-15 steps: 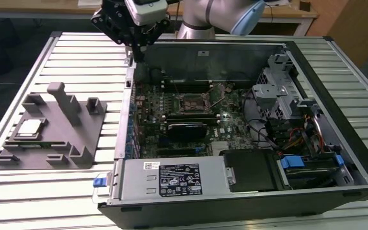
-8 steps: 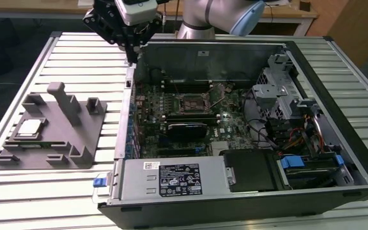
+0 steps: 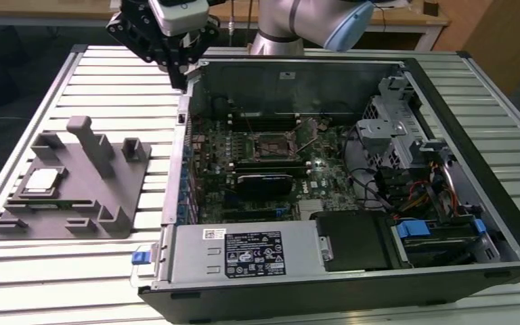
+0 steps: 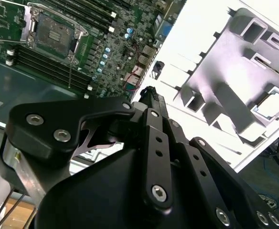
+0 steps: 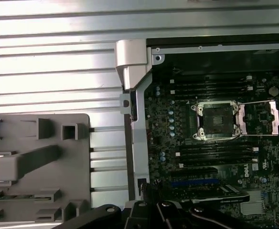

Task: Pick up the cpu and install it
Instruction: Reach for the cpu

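Observation:
The cpu is a small silvery square lying flat in a pocket of the grey holder block on the exterior view's left. In the second wrist view the cpu sits in the same pocket. My gripper hangs above the table just outside the computer case's back left corner, well away from the cpu. Its black fingers meet at the tip, shut with nothing between them. The dark square socket on the motherboard stands open with its metal frame flipped back; it also shows in both wrist views.
The open computer case lies on a slatted metal table. Its sheet-metal wall runs between the holder block and the motherboard. A tall grey post rises from the holder. Drive cages and cables fill the case's right side.

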Robot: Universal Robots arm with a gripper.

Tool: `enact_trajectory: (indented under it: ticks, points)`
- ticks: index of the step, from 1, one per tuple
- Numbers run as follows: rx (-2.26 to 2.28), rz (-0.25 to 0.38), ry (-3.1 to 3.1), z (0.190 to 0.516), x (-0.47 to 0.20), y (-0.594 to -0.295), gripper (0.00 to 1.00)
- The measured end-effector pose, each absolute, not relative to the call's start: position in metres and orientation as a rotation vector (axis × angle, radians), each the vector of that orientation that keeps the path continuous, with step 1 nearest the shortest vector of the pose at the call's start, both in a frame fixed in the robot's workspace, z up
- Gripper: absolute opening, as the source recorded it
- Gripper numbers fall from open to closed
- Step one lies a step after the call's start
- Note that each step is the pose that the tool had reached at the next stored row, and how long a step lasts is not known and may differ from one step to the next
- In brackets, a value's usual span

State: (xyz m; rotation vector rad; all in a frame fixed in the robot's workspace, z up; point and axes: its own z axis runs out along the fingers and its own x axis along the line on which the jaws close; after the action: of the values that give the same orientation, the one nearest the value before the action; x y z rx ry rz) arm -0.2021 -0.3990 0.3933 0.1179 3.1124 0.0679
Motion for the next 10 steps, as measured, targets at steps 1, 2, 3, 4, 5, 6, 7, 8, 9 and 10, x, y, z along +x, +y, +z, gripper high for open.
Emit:
enact_trajectory:
  ticks: [1, 2, 3, 4, 5, 6, 7, 8, 9, 10]
  points:
    - [0.118, 0.068, 3.112, 0.393, -0.204, -0.399, 0.11]
    - [0.118, 0.068, 3.113, 0.393, -0.205, -0.399, 0.11]
    - [0.118, 0.068, 3.112, 0.393, -0.207, -0.399, 0.11]
    - [0.118, 0.068, 3.112, 0.393, -0.209, -0.399, 0.11]
    - [0.118, 0.068, 3.113, 0.393, -0.210, -0.399, 0.11]
    - [0.118, 0.068, 3.112, 0.393, -0.212, -0.399, 0.11]
    - [0.118, 0.068, 3.112, 0.393, -0.213, -0.399, 0.11]
    - [0.118, 0.068, 3.112, 0.393, -0.214, -0.399, 0.11]
    - [0.118, 0.068, 3.112, 0.393, -0.216, -0.399, 0.11]
    - [0.118, 0.068, 3.112, 0.393, -0.218, -0.399, 0.11]
